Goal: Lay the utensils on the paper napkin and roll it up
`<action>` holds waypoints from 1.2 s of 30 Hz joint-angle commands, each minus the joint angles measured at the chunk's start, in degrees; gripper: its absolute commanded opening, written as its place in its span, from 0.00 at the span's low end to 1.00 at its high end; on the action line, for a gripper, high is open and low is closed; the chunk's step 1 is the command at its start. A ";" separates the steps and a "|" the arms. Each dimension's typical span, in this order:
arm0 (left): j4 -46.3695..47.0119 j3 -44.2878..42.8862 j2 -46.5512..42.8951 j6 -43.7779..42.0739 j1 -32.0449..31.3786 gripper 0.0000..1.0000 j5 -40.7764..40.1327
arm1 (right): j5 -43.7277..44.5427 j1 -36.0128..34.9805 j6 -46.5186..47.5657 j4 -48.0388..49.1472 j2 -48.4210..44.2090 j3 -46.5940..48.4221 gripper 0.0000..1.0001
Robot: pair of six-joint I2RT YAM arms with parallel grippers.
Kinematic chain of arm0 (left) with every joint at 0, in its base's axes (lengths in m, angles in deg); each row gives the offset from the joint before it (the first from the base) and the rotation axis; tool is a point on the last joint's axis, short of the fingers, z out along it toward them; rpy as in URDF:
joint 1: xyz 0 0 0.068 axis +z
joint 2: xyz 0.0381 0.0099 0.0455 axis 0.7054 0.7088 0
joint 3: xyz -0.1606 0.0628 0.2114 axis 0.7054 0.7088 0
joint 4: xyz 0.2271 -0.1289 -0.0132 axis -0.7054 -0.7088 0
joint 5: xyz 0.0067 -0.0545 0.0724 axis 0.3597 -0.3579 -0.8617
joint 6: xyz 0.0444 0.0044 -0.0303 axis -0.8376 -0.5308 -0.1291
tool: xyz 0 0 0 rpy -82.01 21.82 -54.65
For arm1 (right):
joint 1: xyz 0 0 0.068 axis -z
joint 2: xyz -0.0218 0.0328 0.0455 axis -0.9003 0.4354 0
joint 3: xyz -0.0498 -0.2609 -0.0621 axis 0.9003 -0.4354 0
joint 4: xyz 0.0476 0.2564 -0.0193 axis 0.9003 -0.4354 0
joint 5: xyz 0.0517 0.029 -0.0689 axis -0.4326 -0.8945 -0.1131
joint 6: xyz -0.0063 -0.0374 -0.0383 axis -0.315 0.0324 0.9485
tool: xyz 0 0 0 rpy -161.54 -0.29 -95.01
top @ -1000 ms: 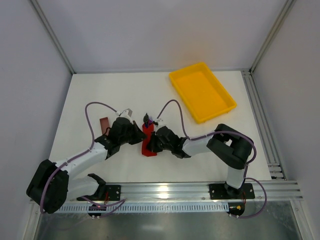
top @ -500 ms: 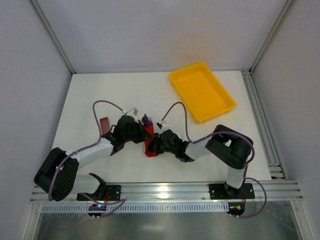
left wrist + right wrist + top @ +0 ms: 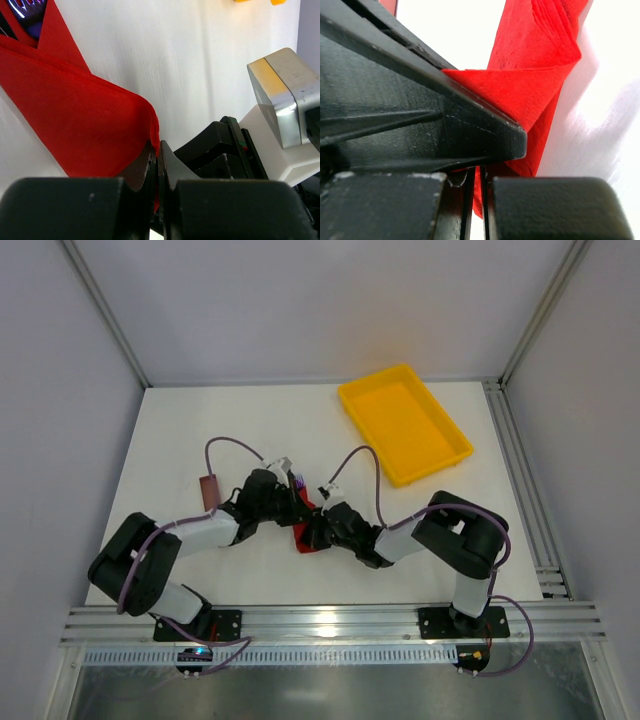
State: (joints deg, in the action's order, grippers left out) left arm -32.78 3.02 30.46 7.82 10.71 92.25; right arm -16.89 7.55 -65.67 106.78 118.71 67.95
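The red paper napkin (image 3: 305, 536) lies folded into a narrow roll between my two arms. Only the blue-purple ends of the utensils (image 3: 293, 479) stick out at its far end; the rest is hidden inside the paper. In the left wrist view the napkin (image 3: 75, 125) runs to the jaws of my left gripper (image 3: 159, 152), which is shut on its folded edge, with a utensil tip (image 3: 27, 10) at the top left. My right gripper (image 3: 476, 197) is shut on a lower flap of the napkin (image 3: 540, 75), right against a left finger (image 3: 420, 120). From above, the left gripper (image 3: 297, 512) and the right gripper (image 3: 314, 531) meet over the roll.
A yellow tray (image 3: 452, 453) stands at the back right. A small brownish-red block (image 3: 208, 490) lies left of the left arm's wrist. Purple cables arch over both forearms. A metal rail runs along the table's right edge (image 3: 520, 480).
My left gripper has moved right, onto the napkin beside the right gripper. The roll has shifted slightly toward the right arm and looks shorter from above.
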 commanded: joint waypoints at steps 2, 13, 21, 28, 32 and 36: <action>10.22 -2.10 1.68 -1.68 -0.74 0.05 5.85 | 0.89 -0.57 1.82 -1.10 1.33 -1.47 0.08; 13.21 -0.96 6.60 -1.68 -0.83 0.07 6.56 | 4.76 -0.57 4.02 -8.46 -8.06 -2.69 0.08; 13.56 -1.31 8.80 -1.94 -0.83 0.08 6.56 | 7.13 -0.57 3.05 -13.48 -15.80 -6.47 0.13; 13.65 -1.66 9.95 -1.85 -0.83 0.09 6.47 | 8.45 -0.57 1.82 -15.68 -20.89 -9.20 0.24; 13.56 -1.92 10.47 -1.68 -0.83 0.10 6.47 | 8.19 -0.57 0.68 -15.15 -24.58 -10.69 0.42; 13.56 -2.27 10.91 -1.42 -1.00 0.12 6.30 | 8.80 -0.75 -0.72 -15.41 -27.14 -10.26 0.61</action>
State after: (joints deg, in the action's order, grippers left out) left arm -22.16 2.69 40.75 6.49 10.18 97.63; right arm -10.10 7.29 -65.50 89.69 93.97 57.13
